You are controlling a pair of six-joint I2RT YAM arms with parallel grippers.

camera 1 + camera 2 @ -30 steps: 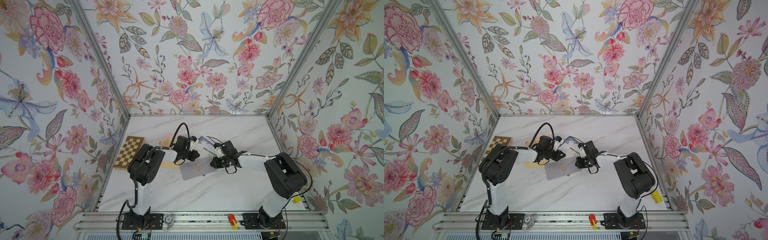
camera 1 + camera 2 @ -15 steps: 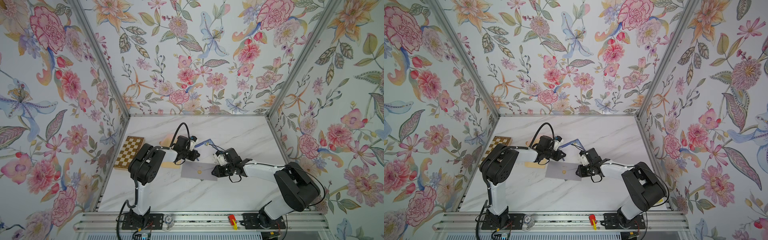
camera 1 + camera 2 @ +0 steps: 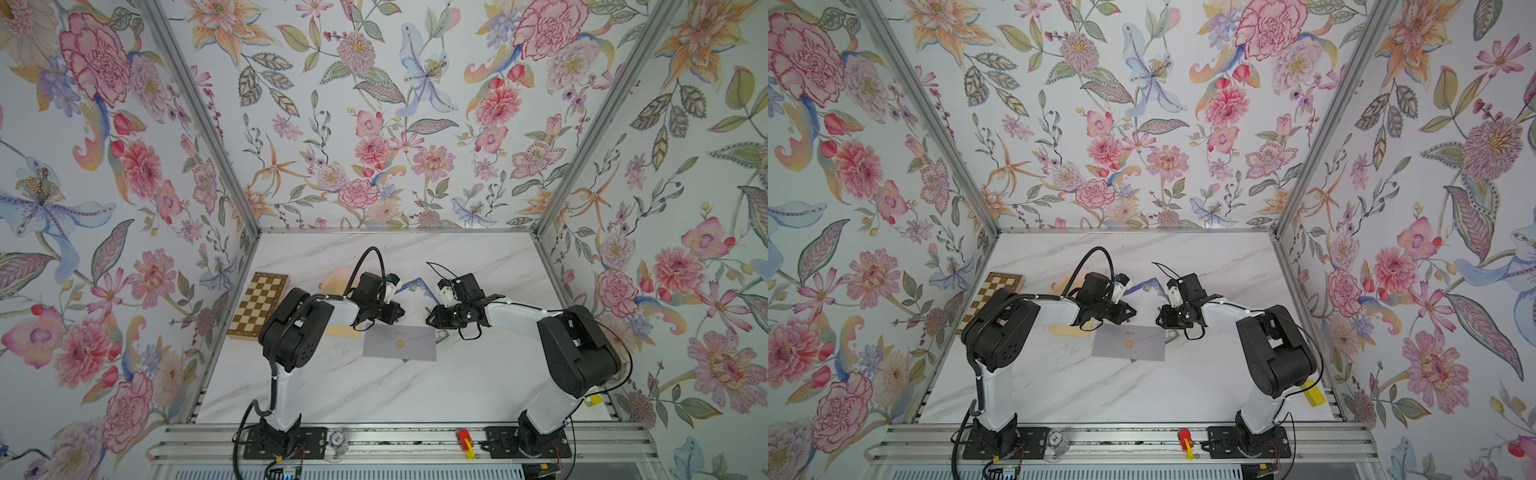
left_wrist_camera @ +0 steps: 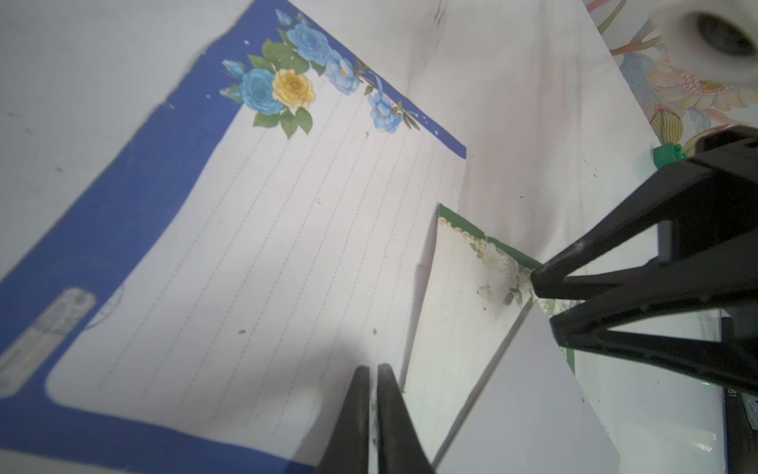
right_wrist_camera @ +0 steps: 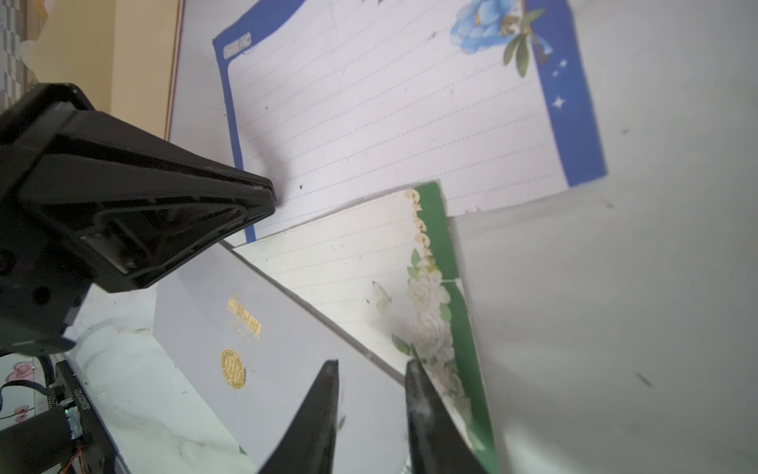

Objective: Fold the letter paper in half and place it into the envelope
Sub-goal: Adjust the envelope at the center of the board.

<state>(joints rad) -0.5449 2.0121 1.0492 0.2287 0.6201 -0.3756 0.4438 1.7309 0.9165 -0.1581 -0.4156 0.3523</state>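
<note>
Mid-table, right gripper (image 5: 371,394) now has jaws parted, freeing the green letter paper (image 5: 369,262), which looks only part-way inside the envelope (image 3: 400,343); left gripper (image 4: 372,394) stays clenched; insertion unfinished.

Left fingers (image 4: 353,422) pinched together; right fingers (image 5: 316,422) seemingly parted.

Right claw (image 5: 372,367): jaws stand apart, nothing between them. The grey envelope (image 5: 287,369) shows through the gap. It bears a gold seal (image 5: 234,369) and gold lettering (image 5: 245,317).

A lined, green-bordered letter paper (image 5: 348,262) runs out from beneath the envelope's edge; whether it sits inside cannot be told. One finger (image 5: 422,410) overlaps its white-flower border.

Beyond it, a blue-bordered sheet (image 5: 389,102) lies on the bench (image 5: 656,287).

Left claw (image 5: 268,197): jaws together, tip over that sheet's near edge. Contact not confirmed.
</note>
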